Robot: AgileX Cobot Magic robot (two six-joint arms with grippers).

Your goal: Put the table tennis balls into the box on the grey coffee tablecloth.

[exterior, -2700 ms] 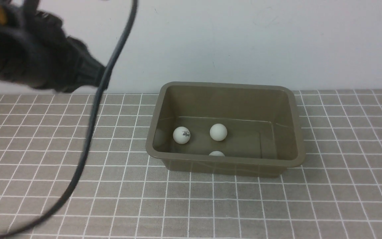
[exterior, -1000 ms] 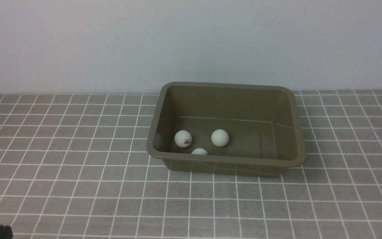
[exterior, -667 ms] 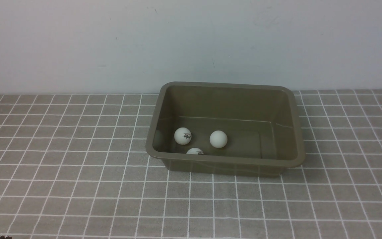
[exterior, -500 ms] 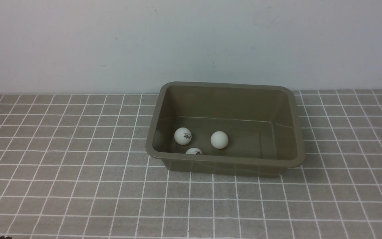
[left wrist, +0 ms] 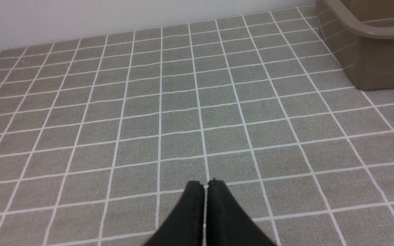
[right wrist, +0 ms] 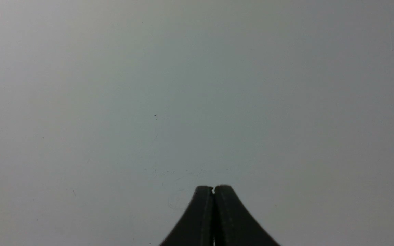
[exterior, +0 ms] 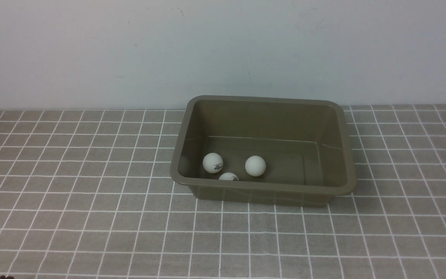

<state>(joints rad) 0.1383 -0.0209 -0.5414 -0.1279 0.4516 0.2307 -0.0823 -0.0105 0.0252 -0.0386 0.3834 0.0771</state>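
Gone from front view: left arm, its cable. Grey coffee tablecloth (exterior: 91,186) carries box (exterior: 347,155), three table tennis balls (exterior: 255,166) inside near front wall, shifted slightly. Left gripper (left wrist: 205,186) pinched closed, empty, over cloth; right gripper (right wrist: 213,188) likewise, facing wall. Risk seems low: bumping the box could spill balls. Third ball half hidden by rim.

Front view: from the robot's side, looking forward and down across the grey coffee tablecloth (exterior: 91,193) to the wall (exterior: 130,50).
Left wrist view: low, close over the cloth, left hand (left wrist: 205,186) in the foreground.
Right wrist view: faces only wall.
Shared: the box (exterior: 347,155), its corner (left wrist: 371,32) in the left wrist view.
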